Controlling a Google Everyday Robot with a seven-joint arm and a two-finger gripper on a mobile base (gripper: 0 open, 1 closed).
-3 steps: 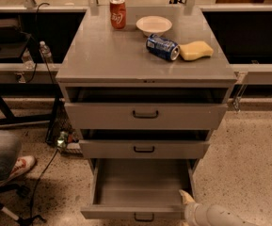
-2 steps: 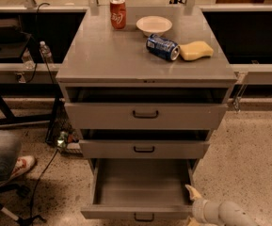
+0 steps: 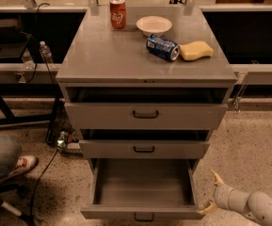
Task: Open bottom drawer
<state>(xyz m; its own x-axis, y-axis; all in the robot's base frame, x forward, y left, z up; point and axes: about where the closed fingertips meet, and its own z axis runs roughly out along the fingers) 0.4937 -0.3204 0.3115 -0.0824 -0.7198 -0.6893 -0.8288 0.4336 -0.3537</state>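
The bottom drawer [image 3: 142, 189] of the grey metal cabinet stands pulled far out, its plain grey inside bare, its small dark loop handle [image 3: 144, 217] at the lower frame edge. My gripper [image 3: 210, 192] is at the lower right, just off the drawer's right front corner. Its two pale fingers are spread apart and hold nothing. The lower fingertip [image 3: 204, 209] lies close to the drawer's front corner; the upper one points up over the floor.
The top drawer [image 3: 145, 114] and middle drawer [image 3: 144, 149] are each slightly ajar. On the cabinet top [image 3: 102, 55] stand a red can [image 3: 118, 13], a white bowl [image 3: 154, 25], a lying blue can [image 3: 162, 47] and a yellow sponge [image 3: 196, 50]. A person's shoe [image 3: 22, 165] and cables lie at the left.
My gripper has drawn back to the right, away from the drawer's right front corner, and its fingers still stand spread. The drawer has stayed pulled out.
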